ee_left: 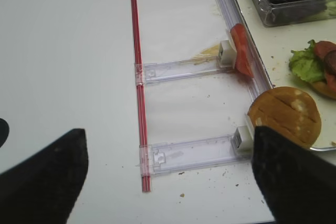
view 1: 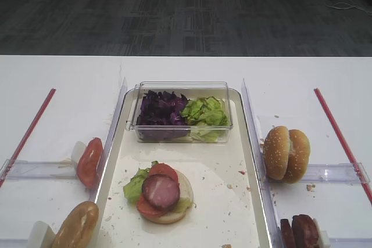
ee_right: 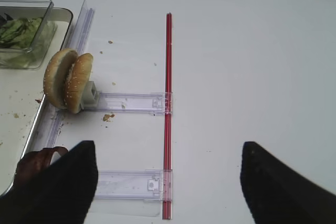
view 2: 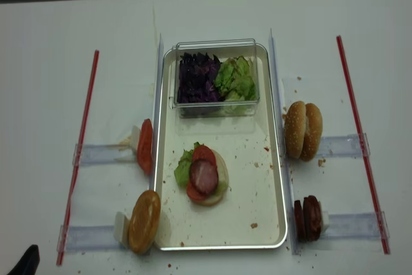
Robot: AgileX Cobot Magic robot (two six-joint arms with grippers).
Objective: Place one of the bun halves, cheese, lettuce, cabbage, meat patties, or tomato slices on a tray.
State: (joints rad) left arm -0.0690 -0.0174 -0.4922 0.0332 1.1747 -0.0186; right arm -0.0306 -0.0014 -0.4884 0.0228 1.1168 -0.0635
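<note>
L claw (ee_left: 168, 132): jaws wide apart, nothing between; hangs over bare table outboard of the tray (ee_left: 239, 11).
R claw (ee_right: 168, 148): also spread wide, empty; over table on the far side of the tray.
Stack (view 1: 160, 193): on tray floor, inboard and fwd of L claw; bun base, lettuce, tomato, patty on top. No cap yet.
Likely target (judgement): bun half (ee_left: 284, 116) as cap, though any listed item would do.
Target posn: just beside L claw's inboard finger (ee_left: 294, 177), slightly fwd of it; propped on the near rack (ee_left: 194, 153) against its stop block, at the tray rim, not in the tray.
Nearer arm: L, clearly. R claw is well apart from it, whole tray between.
Target attitude: stands on edge, tilted; brown crust faces up and toward the tray, cut face turned to the stop block (hidden, so a guess).
Long axis: disc edge runs roughly along the tray's long rim, i.e. fwd-back from L claw.
Key relation: claw must shift inboard; jaw line now runs across the disc's faces, so should close face to face w/o much wrist turn (judgement).
Other option: meat patties (ee_right: 37, 163) right by R claw's inboard finger, on edge on their rack.
Also near L: tomato slice (ee_left: 240, 51), fwd on the next rack.
</note>
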